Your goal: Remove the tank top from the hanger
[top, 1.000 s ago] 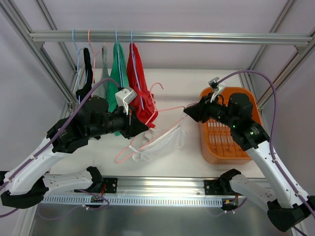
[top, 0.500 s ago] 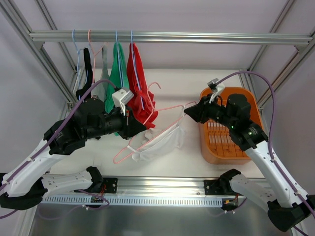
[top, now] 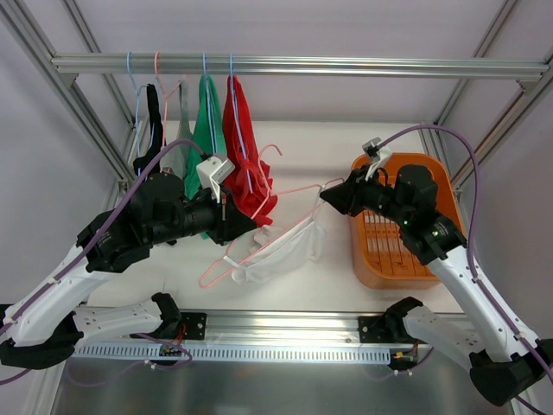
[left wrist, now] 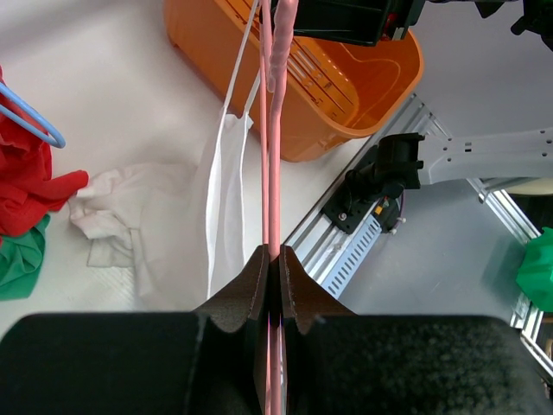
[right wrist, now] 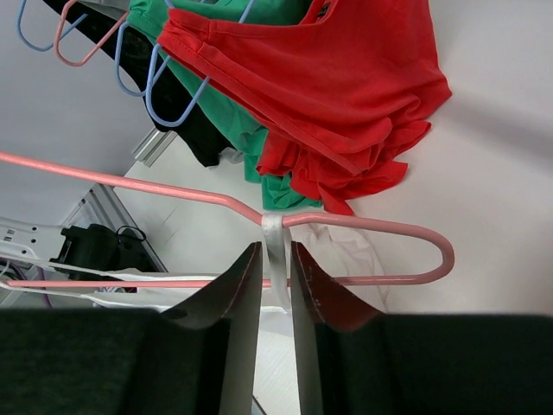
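Observation:
A pink wire hanger point(top: 298, 189) carries a white tank top point(top: 289, 251) that sags toward the table. My left gripper point(top: 240, 226) is shut on the hanger's wires, seen pinched between the jaws in the left wrist view point(left wrist: 273, 255). My right gripper point(top: 327, 195) is at the hanger's right shoulder. In the right wrist view its jaws point(right wrist: 276, 259) stand a narrow gap apart, with the white strap point(right wrist: 275, 238) between them. The strap is looped over the hanger point(right wrist: 363, 225), and light shows on both sides of it.
An orange basket point(top: 389, 275) stands at the right, under my right arm. A metal rail point(top: 294, 65) at the back holds red point(top: 244, 164), green point(top: 206, 130) and black point(top: 154, 121) garments on hangers, close behind my left gripper.
My right gripper has closed a little further. My left gripper has held still.

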